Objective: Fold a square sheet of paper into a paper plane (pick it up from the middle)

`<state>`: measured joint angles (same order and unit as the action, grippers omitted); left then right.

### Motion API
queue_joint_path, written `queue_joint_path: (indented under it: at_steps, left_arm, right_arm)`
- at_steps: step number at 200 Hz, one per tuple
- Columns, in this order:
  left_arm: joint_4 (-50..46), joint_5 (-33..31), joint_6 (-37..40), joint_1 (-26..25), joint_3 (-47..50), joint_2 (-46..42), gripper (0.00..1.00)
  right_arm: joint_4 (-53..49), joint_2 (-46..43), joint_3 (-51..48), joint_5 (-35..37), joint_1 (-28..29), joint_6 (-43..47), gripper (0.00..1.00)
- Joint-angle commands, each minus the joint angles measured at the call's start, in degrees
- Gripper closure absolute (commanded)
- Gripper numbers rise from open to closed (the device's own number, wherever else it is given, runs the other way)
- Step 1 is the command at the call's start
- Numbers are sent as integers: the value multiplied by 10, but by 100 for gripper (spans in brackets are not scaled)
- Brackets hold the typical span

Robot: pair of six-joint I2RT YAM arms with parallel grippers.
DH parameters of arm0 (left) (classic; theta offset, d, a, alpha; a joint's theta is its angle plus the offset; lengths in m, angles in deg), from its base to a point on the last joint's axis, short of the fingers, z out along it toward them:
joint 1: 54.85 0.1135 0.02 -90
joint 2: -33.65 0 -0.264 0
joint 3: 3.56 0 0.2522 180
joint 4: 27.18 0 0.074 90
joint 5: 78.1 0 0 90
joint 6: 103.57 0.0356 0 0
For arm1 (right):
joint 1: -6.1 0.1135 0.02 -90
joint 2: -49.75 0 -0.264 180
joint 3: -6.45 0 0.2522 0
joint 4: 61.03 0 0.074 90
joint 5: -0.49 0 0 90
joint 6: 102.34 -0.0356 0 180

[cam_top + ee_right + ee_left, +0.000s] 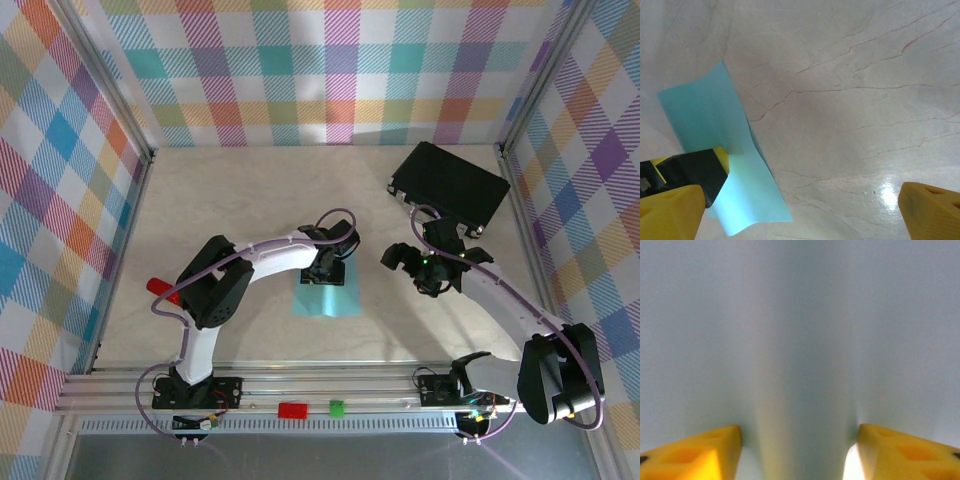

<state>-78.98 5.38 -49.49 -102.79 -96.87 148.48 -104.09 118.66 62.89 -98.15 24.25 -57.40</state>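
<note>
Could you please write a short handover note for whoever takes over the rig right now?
Left gripper: jaws partly open, pressed down on the blue sheet, with a hump of paper raised between them; not pinched yet.
Right gripper: wide open, empty, above the table just right of the sheet.
The sheet lies near the table's middle; the black case is at the far right.
Done: left arm is on the sheet. No fold visible.
Left: pinch, lift, fold the whole plane.
</note>
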Motion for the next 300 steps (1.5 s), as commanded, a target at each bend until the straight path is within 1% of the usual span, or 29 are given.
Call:
queue_joint_path:
  at_steps: [1, 6, 14, 34, 44, 49, 59, 80, 95, 112, 124, 137, 151, 198, 237, 259, 283, 300]
  left_arm:
    - [45, 29, -7, -12, 33, -28, 50]
    - [56, 30, -6, -11, 39, -38, 53]
    - [74, 31, -6, -11, 54, -54, 55]
    - [119, 44, -3, -8, 89, -104, 56]
    - [153, 69, -5, 0, 110, -132, 57]
    - [175, 88, -8, 6, 126, -144, 57]
    - [227, 146, -21, 23, 156, -167, 57]
    - [379, 261, -86, 65, 225, -196, 57]
    - [456, 330, -127, 86, 255, -195, 58]
    - [517, 388, -158, 98, 267, -182, 58]
    - [566, 415, -186, 104, 277, -169, 58]
    - [600, 419, -213, 110, 294, -157, 58]
    - [598, 418, -217, 115, 300, -145, 58]
    - [500, 370, -171, 116, 294, -128, 56]
    - [454, 348, -142, 116, 291, -119, 55]
    - [409, 327, -121, 116, 287, -117, 55]
    - [397, 319, -113, 116, 287, -112, 54]
    - [382, 315, -109, 116, 280, -106, 53]
  right_arm:
    - [-9, -4, -1, 20, 2, -28, 1]
    - [-7, -6, -2, 20, 2, -28, 1]
    - [-2, -9, -4, 19, 2, -26, 1]
    - [16, -25, -8, 14, 2, -21, 0]
    - [29, -36, -12, 8, 2, -12, 2]
    - [41, -44, -17, 0, 2, -7, 4]
    - [67, -58, -27, -13, 2, 2, 5]
    - [118, -97, -56, -24, 2, -6, 9]
    - [159, -120, -75, -50, 1, 3, 10]
    - [176, -128, -81, -67, 1, 5, 11]
    - [173, -124, -78, -71, 1, 0, 11]
    - [170, -113, -74, -83, 1, -1, 12]
    - [175, -97, -70, -104, 1, -7, 13]
    - [195, -44, -59, -162, 1, -13, 18]
    - [204, -26, -60, -169, 1, -19, 19]
    - [219, -12, -61, -189, 1, -21, 19]
    - [217, 5, -58, -209, 2, -16, 19]
    - [204, 9, -57, -201, 3, -17, 19]
